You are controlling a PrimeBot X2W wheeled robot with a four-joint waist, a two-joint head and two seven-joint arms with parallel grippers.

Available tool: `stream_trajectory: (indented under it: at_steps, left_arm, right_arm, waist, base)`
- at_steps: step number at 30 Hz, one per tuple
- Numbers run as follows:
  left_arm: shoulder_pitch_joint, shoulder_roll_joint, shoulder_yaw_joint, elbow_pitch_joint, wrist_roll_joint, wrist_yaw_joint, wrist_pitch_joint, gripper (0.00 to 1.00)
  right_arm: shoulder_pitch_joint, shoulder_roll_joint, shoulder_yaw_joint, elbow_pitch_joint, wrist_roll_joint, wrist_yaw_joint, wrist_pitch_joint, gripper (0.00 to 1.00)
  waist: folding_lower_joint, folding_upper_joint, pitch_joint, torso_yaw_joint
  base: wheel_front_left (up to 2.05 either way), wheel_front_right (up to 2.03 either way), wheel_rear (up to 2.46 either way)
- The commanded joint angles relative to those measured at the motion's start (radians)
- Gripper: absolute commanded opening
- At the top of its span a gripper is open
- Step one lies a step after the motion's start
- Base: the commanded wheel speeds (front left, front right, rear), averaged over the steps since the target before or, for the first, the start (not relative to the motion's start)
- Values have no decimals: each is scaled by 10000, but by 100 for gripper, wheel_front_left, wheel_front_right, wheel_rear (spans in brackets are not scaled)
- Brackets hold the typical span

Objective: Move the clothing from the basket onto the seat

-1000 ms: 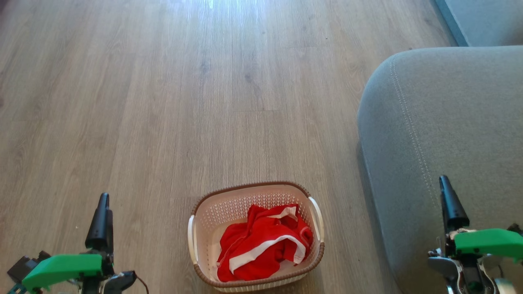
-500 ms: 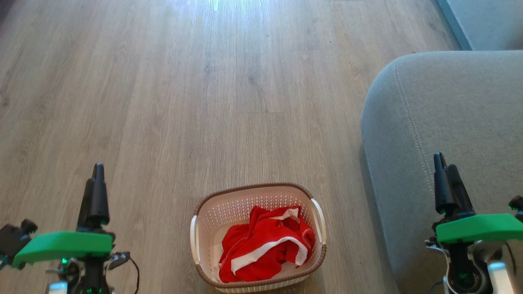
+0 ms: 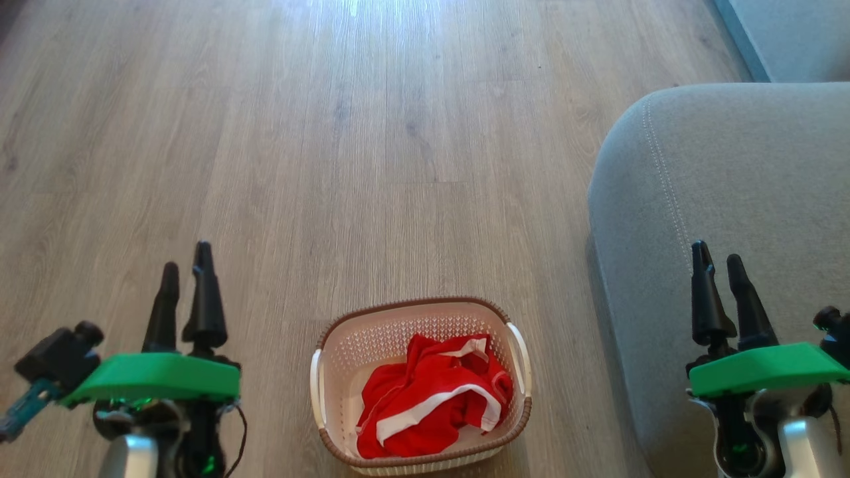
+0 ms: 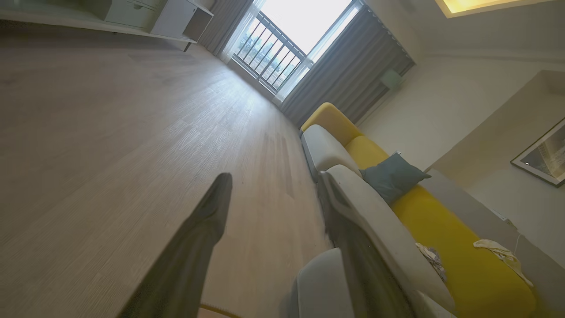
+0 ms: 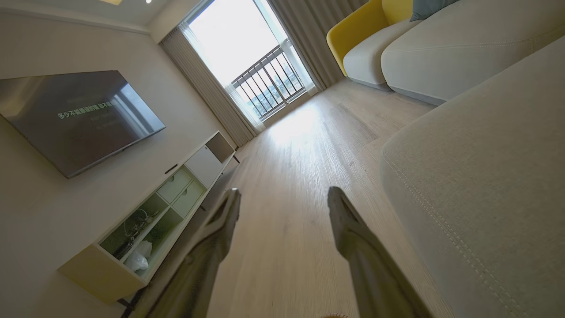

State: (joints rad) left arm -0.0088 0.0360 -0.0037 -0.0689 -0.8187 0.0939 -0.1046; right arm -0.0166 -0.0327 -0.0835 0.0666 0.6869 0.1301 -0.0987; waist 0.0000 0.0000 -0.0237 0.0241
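Red clothing (image 3: 430,398) with white bands lies bunched in the cream basket (image 3: 345,362) on the floor at the bottom middle of the head view. The grey seat (image 3: 730,172) fills the right side, its rounded corner and light stitching toward the basket. My left gripper (image 3: 186,255) stands open over the floor, left of the basket, with nothing between its fingers. My right gripper (image 3: 717,251) is open too, over the seat's front part. In the wrist views each pair of fingers, left (image 4: 273,190) and right (image 5: 282,194), is spread and holds nothing. The seat (image 5: 485,176) rises at the right.
Wooden floor (image 3: 372,146) stretches ahead of the basket. A second grey cushion (image 3: 790,33) sits at the top right. A white TV cabinet (image 5: 167,203) lines the left wall. A yellow sofa (image 4: 441,238) with a blue-grey pillow (image 4: 393,176) runs beyond the seat.
Both grippers have risen into the head view and turned, so both fingers of each now show apart. The basket and clothing have not moved.
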Motion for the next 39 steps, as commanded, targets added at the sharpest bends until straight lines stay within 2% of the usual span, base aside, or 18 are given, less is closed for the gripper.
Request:
stream_trajectory:
  at_steps: [1,15,18,24,28,33,39]
  left_arm:
    - [-615,102,-12,-572,503,162,-127,100]
    - [-568,165,-1576,-655,3829,1318,-536,100]
    - [-515,245,-1939,-471,4303,1729,-624,100]
    - [-546,593,-2740,-79,5089,2220,-800,100]
    - [-550,770,-3235,349,5631,2694,-945,100]
    - [-532,776,-3434,598,5865,2867,-1062,100]
    - [-423,612,-3295,1048,6178,2775,-1237,100]
  right_arm:
    - [-513,-111,195,-477,-393,5,-174,100]
    - [-475,-130,493,-591,-2296,5,-587,100]
    - [-451,-133,561,-514,-2594,5,-676,100]
    - [-390,-141,658,-36,-2692,6,-853,100]
    - [-396,-148,753,220,-3179,6,-999,100]
    - [-372,-153,816,583,-3456,6,-1118,100]
    - [-373,-161,815,1468,-3677,6,-1294,100]
  waist:
    - [0,0,6,1]
    - [0,0,-35,29]
    - [0,0,-51,29]
    - [0,0,-110,56]
    - [0,0,-161,87]
    - [0,0,-201,114]
    - [0,0,-245,132]
  base:
    - [0,0,0]
    - [0,0,0]
    - [0,0,0]
    - [0,0,0]
    - [0,0,0]
    - [0,0,0]
    - [0,0,0]
